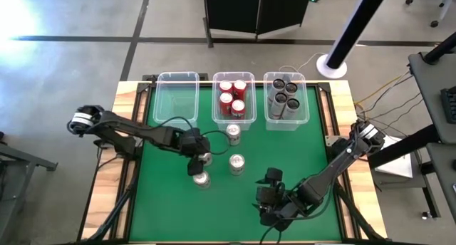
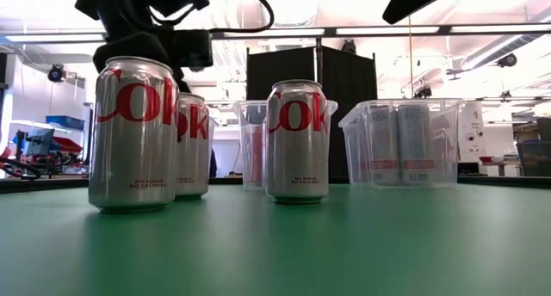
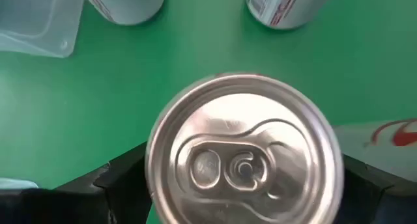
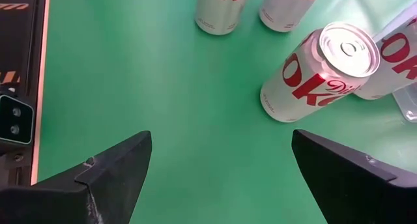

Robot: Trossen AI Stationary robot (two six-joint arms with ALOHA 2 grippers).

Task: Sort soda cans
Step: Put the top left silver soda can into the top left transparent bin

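Several silver soda cans with red lettering stand upright on the green table: one (image 1: 233, 133) near the bins, one (image 1: 236, 163) at the middle, one (image 1: 201, 179) nearer the front. My left gripper (image 1: 197, 151) is over another can (image 3: 244, 152), pointing down, with a finger on either side of its top. In the low view this can (image 2: 193, 145) stands on the table behind the front can (image 2: 133, 132). My right gripper (image 1: 269, 196) hovers open near the front edge, nothing between its fingers (image 4: 221, 165). Red cans fill the middle bin (image 1: 234, 117); dark cans fill the right bin (image 1: 286, 122). My left gripper comes from above with its fingers (image 3: 124, 178) beside the can's rim (image 3: 156, 152) on two opposite sides. The can's top hides the fingertips, so I cannot tell whether they touch the can's wall. The can stands upright on the table.
Three clear bins stand in a row at the far edge; the left one (image 1: 177, 80) holds nothing. Wooden rails (image 1: 128, 95) border the green mat. Bare green surface lies at the near left and the near middle.
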